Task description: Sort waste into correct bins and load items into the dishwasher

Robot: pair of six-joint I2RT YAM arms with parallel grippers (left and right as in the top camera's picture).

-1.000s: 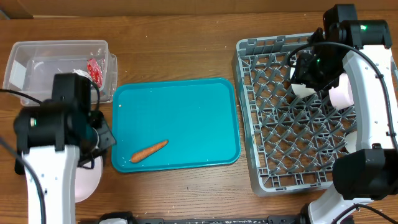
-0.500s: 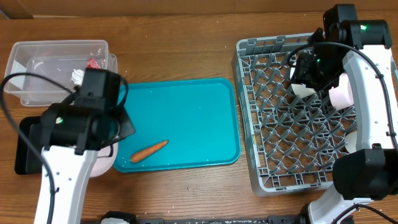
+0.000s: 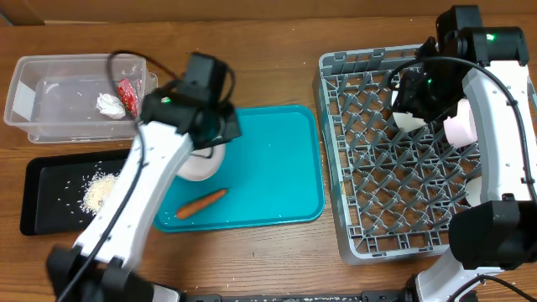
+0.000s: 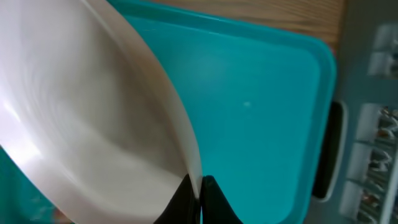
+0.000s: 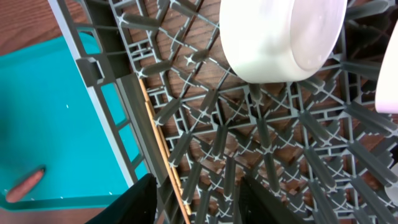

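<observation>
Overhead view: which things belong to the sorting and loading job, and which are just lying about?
Job: carrot; plate in the left gripper; tub holding wrapper and tissue; black tray with rice scraps; dish rack with bowl and chopsticks.
Lying about: teal tray; table.

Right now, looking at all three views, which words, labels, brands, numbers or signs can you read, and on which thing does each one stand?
No text can be read in any view.
Red snack wrapper in the clear tub: pale marks on it, too small and blurred to read.
White plate, teal tray, grey dish rack: no print or label shows.
</observation>
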